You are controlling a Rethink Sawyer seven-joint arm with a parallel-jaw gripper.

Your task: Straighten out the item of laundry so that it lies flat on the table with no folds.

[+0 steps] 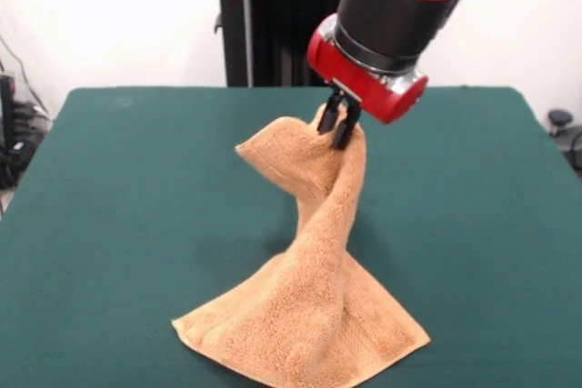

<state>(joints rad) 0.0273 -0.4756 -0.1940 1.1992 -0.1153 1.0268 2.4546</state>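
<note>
Gripper pinches towel edge, lifted above table; lower part rests bunched. Flattening not done; spreading remains.

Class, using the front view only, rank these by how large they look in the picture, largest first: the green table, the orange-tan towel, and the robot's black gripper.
1. The table: fills most of the picture.
2. The towel: pinched up to a peak, lower part spread on the table.
3. The gripper: smallest, only short black fingers showing, shut on the towel's top.

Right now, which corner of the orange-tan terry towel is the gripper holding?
No corner: the black gripper pinches the towel a little way in from its lifted corner, which sticks out free to the left; the two front corners rest on the dark green table.
</note>
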